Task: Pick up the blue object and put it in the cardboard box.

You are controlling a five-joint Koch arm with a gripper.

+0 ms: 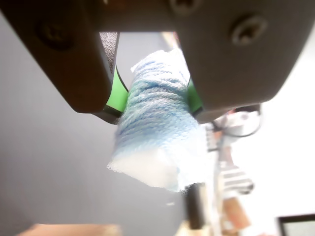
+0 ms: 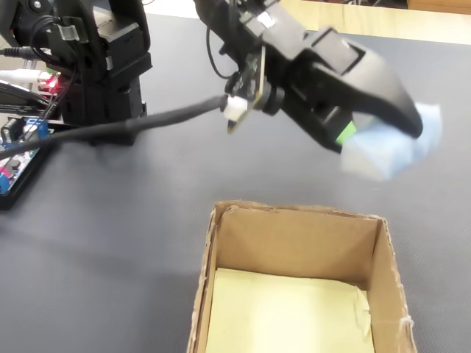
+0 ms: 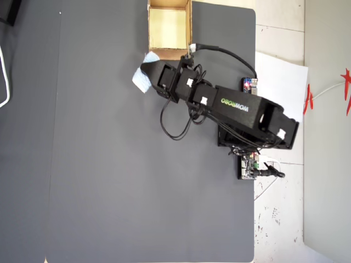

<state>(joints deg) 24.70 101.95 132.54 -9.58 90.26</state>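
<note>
Closest to the wrist camera, the two dark jaws of the claw [image 1: 158, 105] fill the top of the view, their green pads pressed against either side of the blue object [image 1: 157, 132], which bulges between them and hangs out below. So the claw is clamped on the block, and the block is off the counter [image 3: 109, 164], carried in the air.

Judging by that, the pick-up is done and the carry to the cardboard box [image 2: 294, 287] is in hand. In the fixed view the block [image 2: 390, 147] hangs beyond the box's far wall and towards its right corner, not yet over the pale yellowish floor. In the overhead view it [image 3: 141, 80] sits just outside the box's [image 3: 169, 53] near left corner.

What the next move seems to call for is a short swing to bring the claw over the open box, clear of the wall, then a parting of the jaws to let the soft block drop.

As for pose, the arm [image 3: 236, 107] reaches out long from its base across the dark mat, and in the fixed view the claw [image 2: 401, 136] is tilted downward.
</note>
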